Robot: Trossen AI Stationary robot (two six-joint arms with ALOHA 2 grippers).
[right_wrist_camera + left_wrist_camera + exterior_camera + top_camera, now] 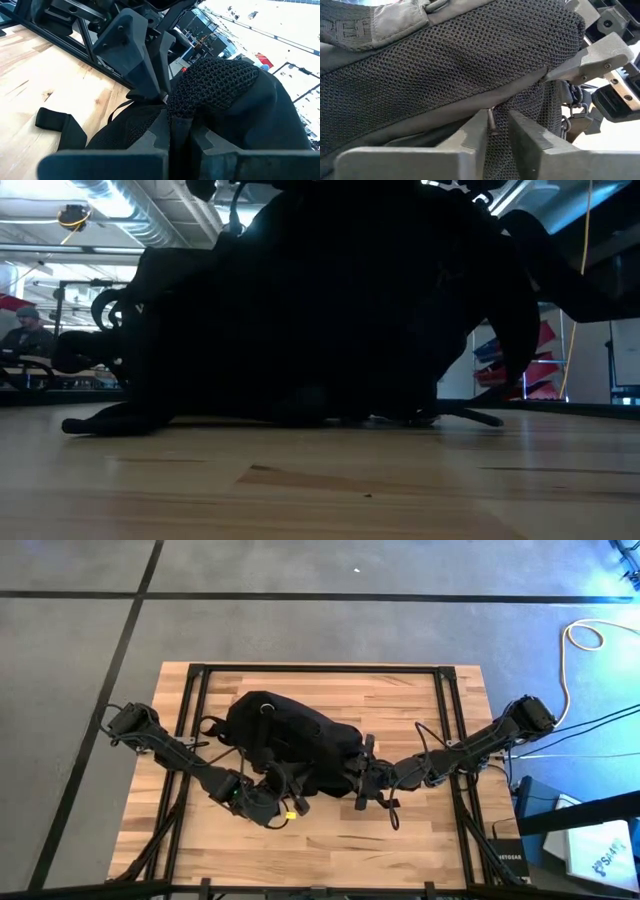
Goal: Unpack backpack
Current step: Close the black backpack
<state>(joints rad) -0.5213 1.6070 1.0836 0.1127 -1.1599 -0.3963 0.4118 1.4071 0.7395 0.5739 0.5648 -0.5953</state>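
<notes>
- While the backpack point(285, 740) lies on its side mid-table, both grippers meet at its near edge.
- Left gripper point(497, 131): fingers nearly together, closing around a zipper pull.
- Right gripper point(176, 131): fingers pressed together on the mesh edge, close beside the left one.
- Surface: pale butcher-block table point(410, 830) with a black frame point(450, 710).
- Room: grey floor point(300, 630); a seated person point(25, 335) far left.
</notes>
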